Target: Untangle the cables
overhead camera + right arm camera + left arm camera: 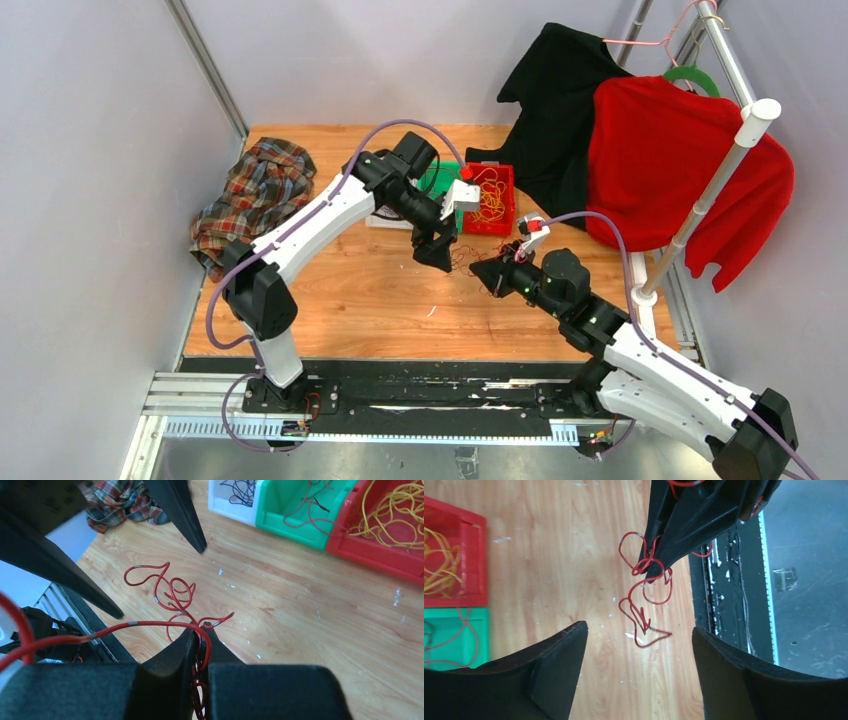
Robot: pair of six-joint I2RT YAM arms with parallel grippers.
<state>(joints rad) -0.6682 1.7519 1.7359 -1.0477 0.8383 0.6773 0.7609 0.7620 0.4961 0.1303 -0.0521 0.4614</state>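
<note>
A dark red cable tangle (463, 256) hangs from my right gripper above the wooden table (340, 300). My right gripper (201, 629) is shut on strands of it, and its loose curls (170, 587) spread just beyond the tips. It also shows in the left wrist view (658, 574), pinching the tangle (644, 622). My left gripper (640, 632) is open and empty, hovering above the curls with its fingers (192, 530) on either side. Yellow-orange cables (490, 195) lie in the red bin (380, 555). A dark red one lies in the green bin (295, 532) and dark ones in the white bin (225, 510).
A plaid cloth (255, 195) lies at the far left of the table. Black (555, 100) and red (680, 170) garments hang from a white rack (722, 175) at the right. A black rail (400, 390) runs along the near edge.
</note>
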